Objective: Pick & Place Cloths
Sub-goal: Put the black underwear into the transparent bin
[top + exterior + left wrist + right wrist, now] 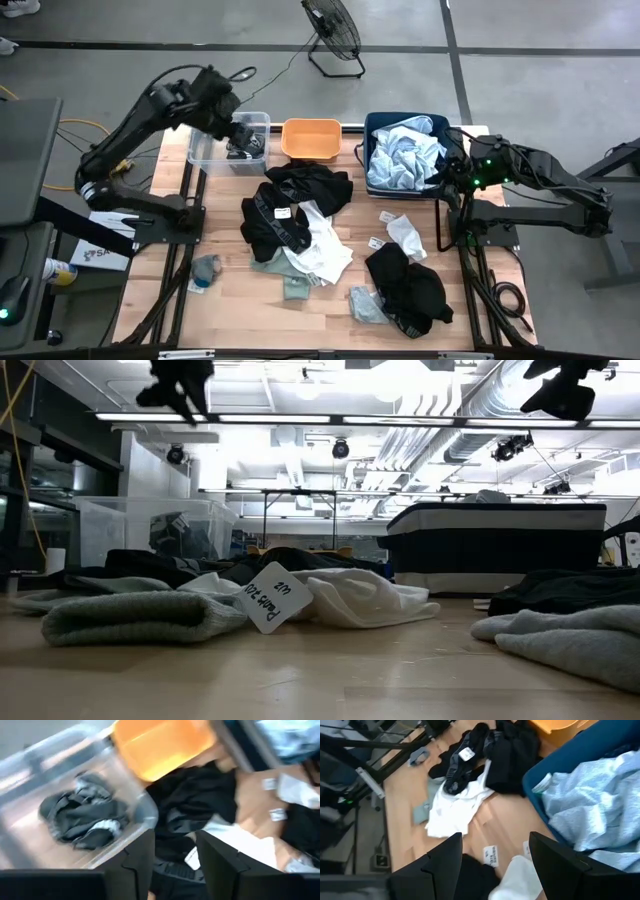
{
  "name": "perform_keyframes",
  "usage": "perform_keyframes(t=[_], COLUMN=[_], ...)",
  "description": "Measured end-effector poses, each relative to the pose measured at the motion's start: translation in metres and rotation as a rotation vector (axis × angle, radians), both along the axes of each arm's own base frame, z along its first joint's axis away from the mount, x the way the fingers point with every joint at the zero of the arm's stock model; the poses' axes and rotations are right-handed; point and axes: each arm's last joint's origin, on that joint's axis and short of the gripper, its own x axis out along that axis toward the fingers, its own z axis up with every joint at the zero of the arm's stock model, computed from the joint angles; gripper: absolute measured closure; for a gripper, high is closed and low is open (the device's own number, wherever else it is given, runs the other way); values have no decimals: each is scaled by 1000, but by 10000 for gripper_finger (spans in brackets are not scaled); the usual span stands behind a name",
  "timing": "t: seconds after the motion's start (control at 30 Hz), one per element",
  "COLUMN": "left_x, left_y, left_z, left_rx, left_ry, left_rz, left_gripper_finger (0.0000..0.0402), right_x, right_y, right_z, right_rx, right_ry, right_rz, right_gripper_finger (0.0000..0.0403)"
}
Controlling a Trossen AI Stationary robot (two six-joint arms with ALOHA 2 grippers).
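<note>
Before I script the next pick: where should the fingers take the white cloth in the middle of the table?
Probably the white fabric cloth by its bare lower corner, coming straight down. Its upper part is tucked under the black garment pile, while that corner lies flat on the wood.

Orange bin (pixel 311 138), pale blue cloth (pixel 404 156), white cloth (pixel 322 245)

Grey floor and bright ceiling around my wooden worktop (pixel 240 320)

From above I'm seeing a grey floor (pixel 520 90) crossed by dark lines, a black fan (pixel 333 30) standing on it past the far edge; down low, long ceiling light strips (pixel 300 418) glare white beside silver ducting (pixel 470 420) and a dark table frame (pixel 298 510) beyond.
</note>
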Motion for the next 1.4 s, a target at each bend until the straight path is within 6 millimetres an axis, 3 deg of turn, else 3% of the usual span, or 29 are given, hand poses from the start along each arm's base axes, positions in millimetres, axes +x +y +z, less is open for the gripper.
perform_keyframes(t=[0.33, 0.67, 0.97, 1.4], left_x=[28, 44, 43, 42], left_y=[-65, -112, -133, -144], left_z=[13, 16, 17, 16], left_rx=[160, 269, 316, 358], left_ry=[-73, -109, -109, -90], left_rz=[-256, -455, -586, -703], left_gripper_finger=[329, 356, 357, 357], right_x=[-4, 0, 25, 61], right_y=[9, 25, 50, 109], right_z=[-6, -8, -19, -53], right_rx=[211, 457, 643, 763], right_ry=[75, 159, 373, 763], right_rz=[26, -50, -111, -325], right_gripper_finger=[181, 181, 181, 181])
